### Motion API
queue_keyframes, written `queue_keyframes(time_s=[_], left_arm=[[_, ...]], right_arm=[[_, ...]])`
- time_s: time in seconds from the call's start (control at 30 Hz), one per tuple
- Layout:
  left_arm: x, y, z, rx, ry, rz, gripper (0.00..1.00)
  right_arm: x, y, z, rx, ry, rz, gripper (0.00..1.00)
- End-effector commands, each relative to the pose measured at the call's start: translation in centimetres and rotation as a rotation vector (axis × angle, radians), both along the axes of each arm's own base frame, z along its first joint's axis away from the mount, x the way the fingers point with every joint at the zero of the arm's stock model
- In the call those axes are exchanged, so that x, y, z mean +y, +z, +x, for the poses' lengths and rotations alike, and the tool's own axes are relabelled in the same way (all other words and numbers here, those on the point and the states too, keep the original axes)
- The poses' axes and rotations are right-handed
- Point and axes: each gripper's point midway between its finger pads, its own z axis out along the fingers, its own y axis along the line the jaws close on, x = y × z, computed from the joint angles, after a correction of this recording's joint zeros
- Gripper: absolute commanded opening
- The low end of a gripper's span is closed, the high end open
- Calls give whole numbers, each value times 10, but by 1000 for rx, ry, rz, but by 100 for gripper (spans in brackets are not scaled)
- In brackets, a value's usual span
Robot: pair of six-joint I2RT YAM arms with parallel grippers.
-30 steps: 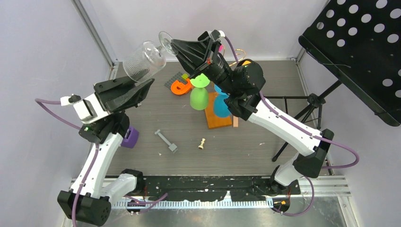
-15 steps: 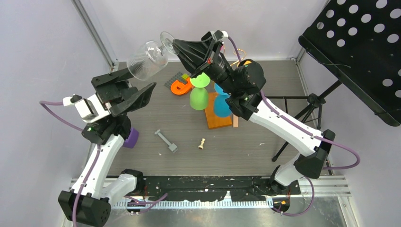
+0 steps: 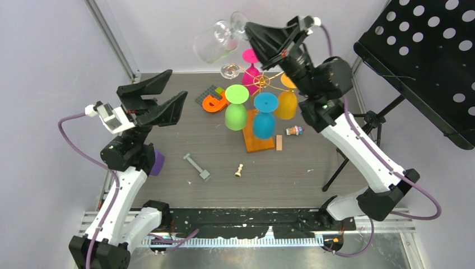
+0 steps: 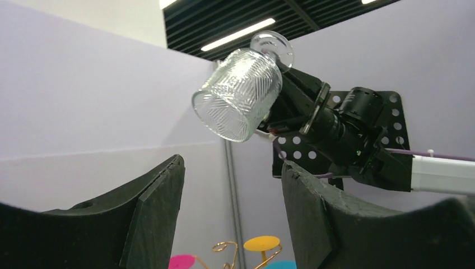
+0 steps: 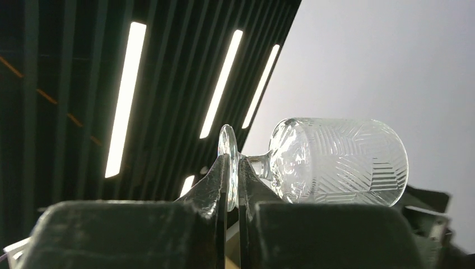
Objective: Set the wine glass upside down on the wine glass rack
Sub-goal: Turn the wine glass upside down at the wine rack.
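The clear, patterned wine glass [image 3: 212,45] hangs in the air, tilted on its side above the wine glass rack's [image 3: 261,81] gold wire arms. My right gripper [image 3: 249,28] is shut on the glass's round foot [image 5: 228,162], with the bowl [image 5: 336,162] sticking out sideways. My left gripper [image 3: 175,88] stands open and empty at the left, well apart from the glass. In the left wrist view the glass [image 4: 238,92] is above and beyond the open jaws [image 4: 232,168]. The rack's wooden base [image 3: 257,140] rests on the table.
Green [image 3: 236,109], blue [image 3: 264,117], magenta [image 3: 250,64] and orange [image 3: 287,101] glasses hang upside down on the rack. An orange piece [image 3: 213,102], a grey bolt [image 3: 196,166], a small pawn [image 3: 239,170] and a purple object [image 3: 155,162] lie on the table. A black perforated stand [image 3: 425,61] is at the right.
My left gripper opened and let go of the glass's bowl. My right gripper carried the glass to the right, over the rack.
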Motion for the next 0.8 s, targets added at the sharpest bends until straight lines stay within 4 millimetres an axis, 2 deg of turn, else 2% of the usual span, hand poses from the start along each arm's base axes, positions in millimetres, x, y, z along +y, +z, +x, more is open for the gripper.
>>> queue_keyframes(time_s=[0.0, 0.17, 0.3, 0.4, 0.43, 0.47, 0.53, 0.57, 0.6, 0.77], left_arm=[[22, -6, 35, 253, 125, -92, 64], [29, -19, 51, 394, 241, -38, 57], [33, -25, 70, 586, 307, 27, 50], [34, -36, 88, 744, 363, 111, 46], [34, -49, 95, 827, 379, 153, 43], [35, -53, 98, 882, 393, 180, 43], [36, -64, 106, 981, 417, 224, 43], [36, -72, 107, 1026, 418, 249, 43], [33, -80, 110, 1065, 410, 284, 43], [24, -120, 115, 1246, 367, 405, 46]], right_arm=[[-49, 11, 8, -127, -197, -88, 6], [-68, -37, 69, -103, -353, -333, 6], [-82, -64, 109, -112, -471, -502, 6], [-94, -68, 132, -166, -589, -620, 6], [-100, -70, 140, -185, -633, -676, 6], [-104, -71, 147, -190, -665, -704, 6], [-112, -85, 164, -174, -722, -825, 6], [-115, -81, 171, -221, -769, -869, 6], [-119, -90, 177, -194, -782, -911, 6], [-135, -95, 204, -227, -903, -1045, 6]])
